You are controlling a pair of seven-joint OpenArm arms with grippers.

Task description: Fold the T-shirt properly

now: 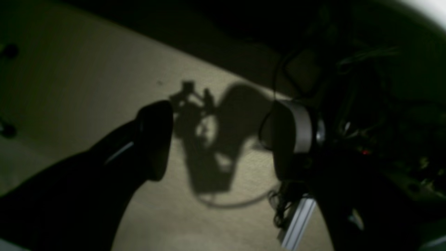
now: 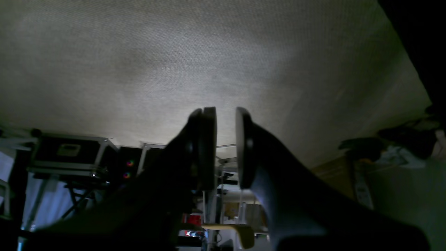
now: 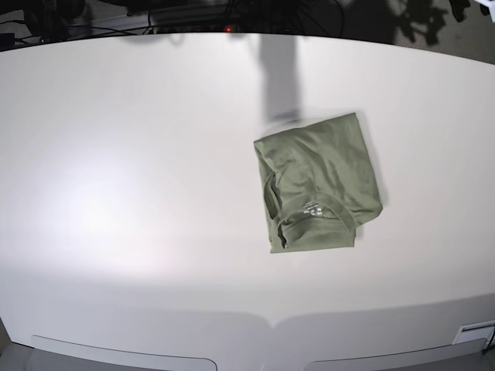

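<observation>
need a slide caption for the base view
Sage-green T-shirt folded into a compact rectangle on the white table, neck label facing up, no arm over it.

**Sage green on white, black against beige**

In the base view, the T-shirt (image 3: 319, 182) right of centre is a plain sage-olive green, with a small white printed label (image 3: 311, 208) at its neck. The table (image 3: 139, 193) under it is plain white, with a brighter glare patch at centre left. In the wrist views, the left gripper (image 1: 223, 139) and the right gripper (image 2: 225, 148) show as black shapes against a beige, finely textured surface (image 2: 174, 52).
</observation>
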